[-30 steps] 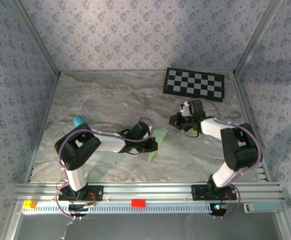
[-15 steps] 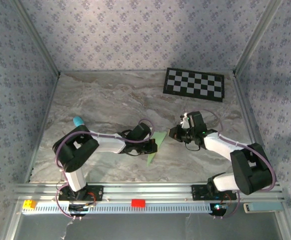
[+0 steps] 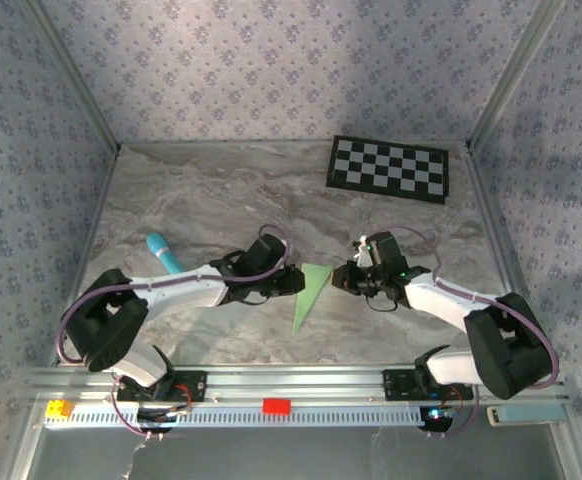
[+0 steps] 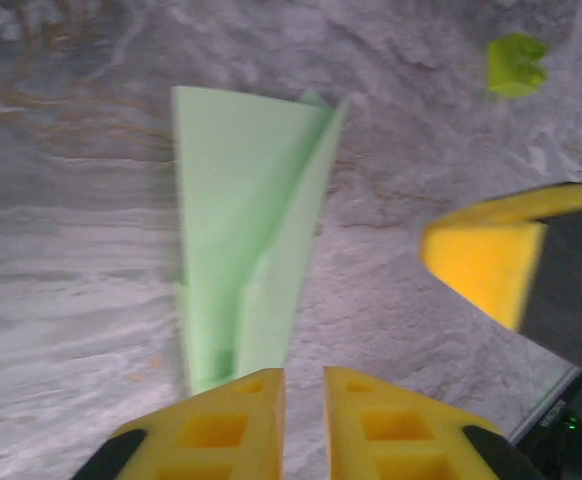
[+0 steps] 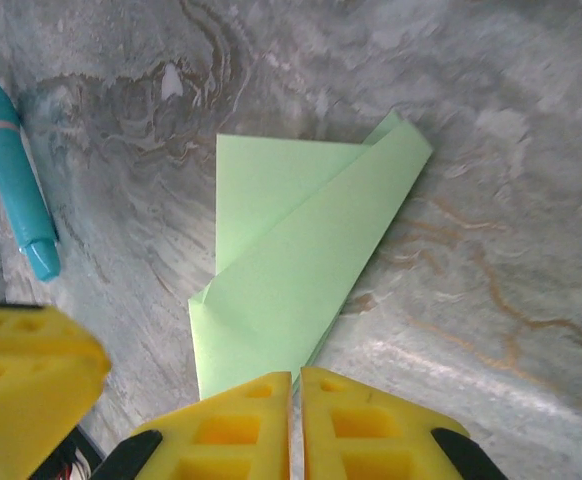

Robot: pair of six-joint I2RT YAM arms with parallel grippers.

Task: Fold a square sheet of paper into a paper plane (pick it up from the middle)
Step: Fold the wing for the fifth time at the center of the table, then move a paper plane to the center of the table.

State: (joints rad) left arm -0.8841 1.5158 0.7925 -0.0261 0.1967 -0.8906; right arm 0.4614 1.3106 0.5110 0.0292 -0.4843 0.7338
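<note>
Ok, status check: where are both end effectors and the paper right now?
Left end effector barely parted, at the paper plane's edge. Right end effector shut, facing it. Paper folded to a narrow wedge. Cyan stick clear, off left.

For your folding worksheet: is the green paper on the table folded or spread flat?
Folded: the paper lies as a narrow pointed wedge with overlapping layers.

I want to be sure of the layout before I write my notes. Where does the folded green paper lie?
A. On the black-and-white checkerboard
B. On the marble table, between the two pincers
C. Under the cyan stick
B: in the top view the folded green paper lies on the marble table between the left pincer and the right pincer, far from the checkerboard and apart from the cyan stick.
</note>
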